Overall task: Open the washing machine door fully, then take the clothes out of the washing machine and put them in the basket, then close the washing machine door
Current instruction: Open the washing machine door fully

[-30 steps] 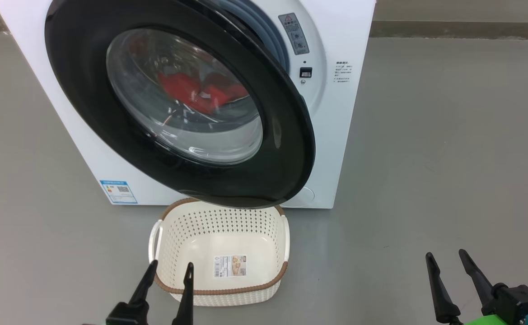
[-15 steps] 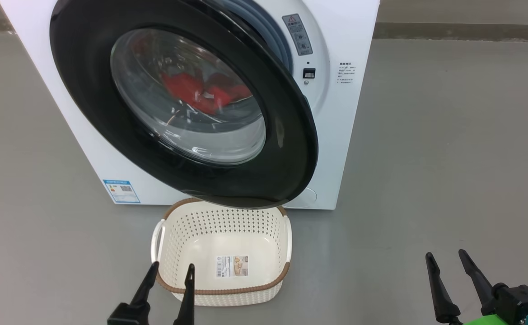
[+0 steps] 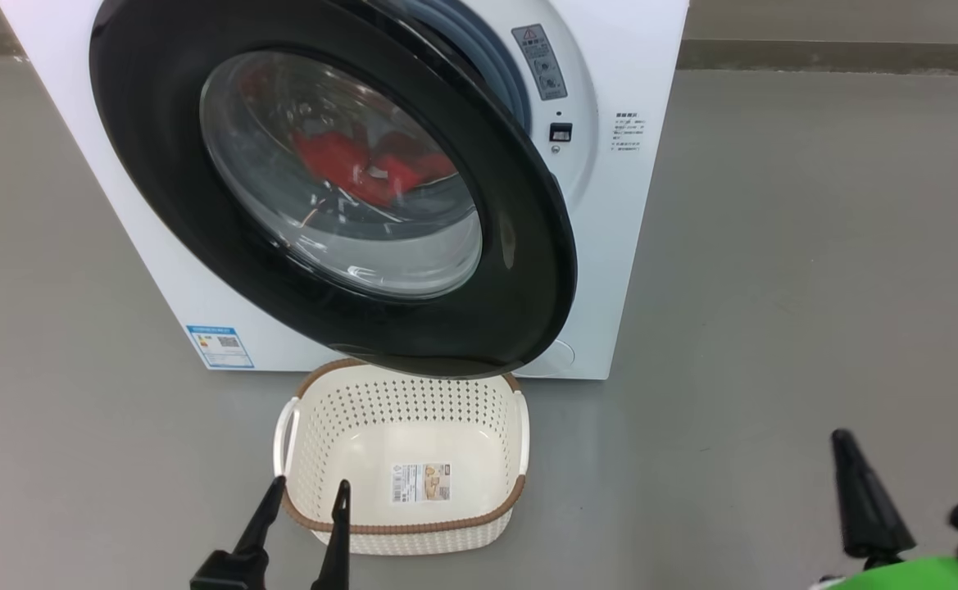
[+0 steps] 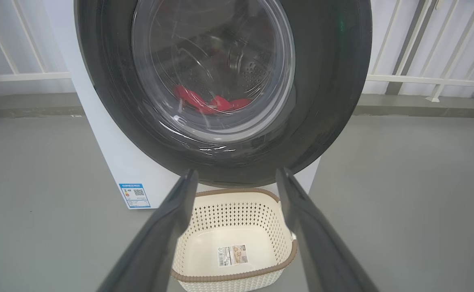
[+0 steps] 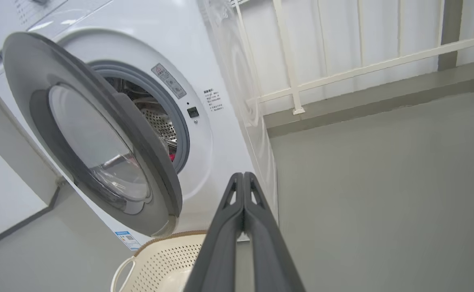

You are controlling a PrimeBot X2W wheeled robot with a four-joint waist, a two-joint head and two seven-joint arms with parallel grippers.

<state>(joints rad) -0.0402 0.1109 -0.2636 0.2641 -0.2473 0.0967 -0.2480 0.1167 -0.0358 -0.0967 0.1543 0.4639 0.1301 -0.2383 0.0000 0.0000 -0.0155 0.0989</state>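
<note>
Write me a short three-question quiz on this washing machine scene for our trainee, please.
1. True or false: the washing machine door is latched shut.
2. Where are the clothes? A in the basket; B inside the washing machine; C draped over the door.
3. Which gripper has its fingers pressed together?
Key: 1 false, it stands ajar; 2 B; 3 the right gripper.
</note>
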